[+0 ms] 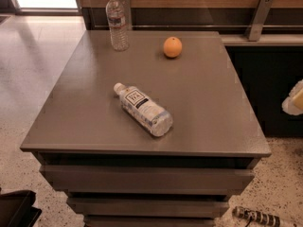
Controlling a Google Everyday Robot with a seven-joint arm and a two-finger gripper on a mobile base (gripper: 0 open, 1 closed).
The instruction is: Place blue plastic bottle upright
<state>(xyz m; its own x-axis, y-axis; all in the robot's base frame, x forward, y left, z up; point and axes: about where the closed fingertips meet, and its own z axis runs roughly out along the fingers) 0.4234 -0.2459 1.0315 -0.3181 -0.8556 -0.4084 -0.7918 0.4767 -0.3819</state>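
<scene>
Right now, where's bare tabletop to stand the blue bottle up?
Free: the table's right side, in front of the orange; the front-left corner, left of the lying blue bottle. Busier at the back, by the slim bottle. Gripper sits off the right edge.

End effector [295,98] at right edge – mostly cut off; dark object [16,209] bottom-left corner – cropped

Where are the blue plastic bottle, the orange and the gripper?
blue plastic bottle [141,106], camera view, middle of its body.
orange [173,47], camera view, its centre.
gripper [294,100], camera view, right edge, pale body.
</scene>
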